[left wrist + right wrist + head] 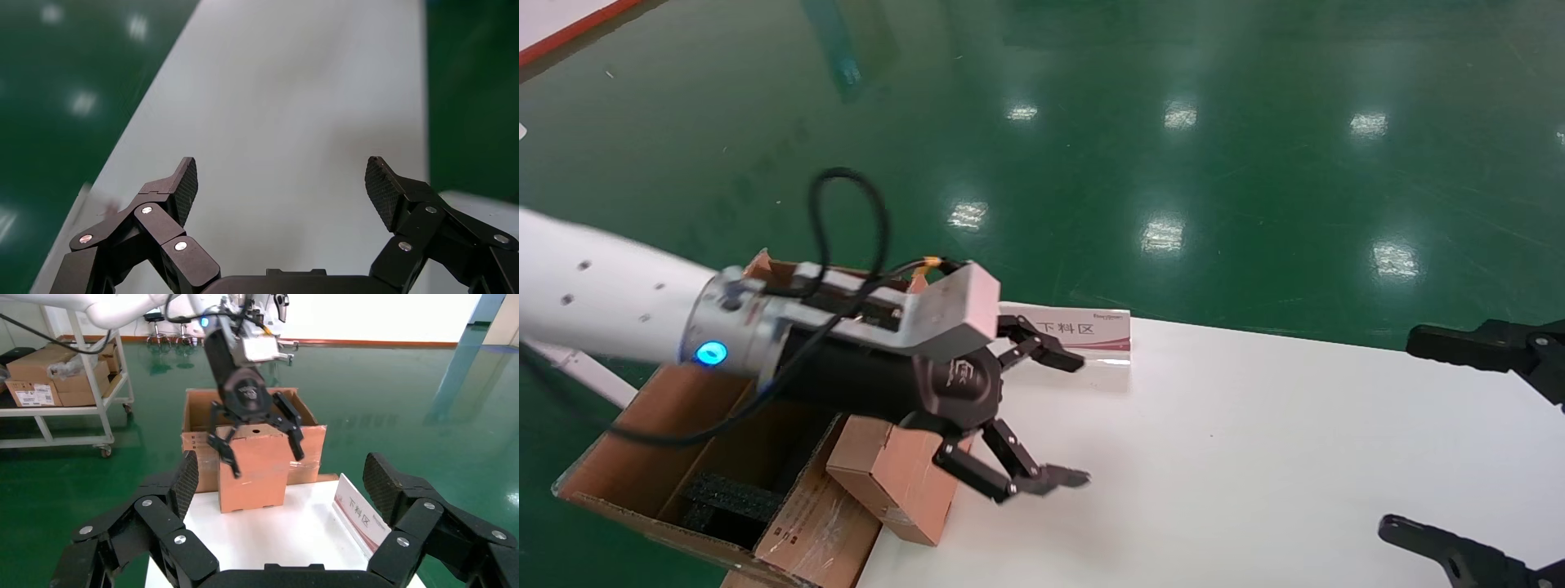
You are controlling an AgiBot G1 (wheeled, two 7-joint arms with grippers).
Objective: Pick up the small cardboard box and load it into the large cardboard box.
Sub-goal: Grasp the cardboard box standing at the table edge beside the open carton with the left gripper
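The small cardboard box (891,478) is reddish-brown and stands on edge at the left end of the white table (1254,457). It leans against the large cardboard box (650,465), which sits beside the table with flaps up and black foam inside. In the right wrist view the small box (254,478) shows a round hole on its top side, with the large box (196,407) behind it. My left gripper (1076,418) is open and empty. Its body is just above the small box and its fingers point out over the bare table. My right gripper (1414,437) is open and empty at the table's right end.
A white sign card with a red stripe (1091,339) stands on the table's far edge, near the left gripper; it also shows in the right wrist view (361,517). A cart with cartons (49,373) stands on the green floor behind the large box.
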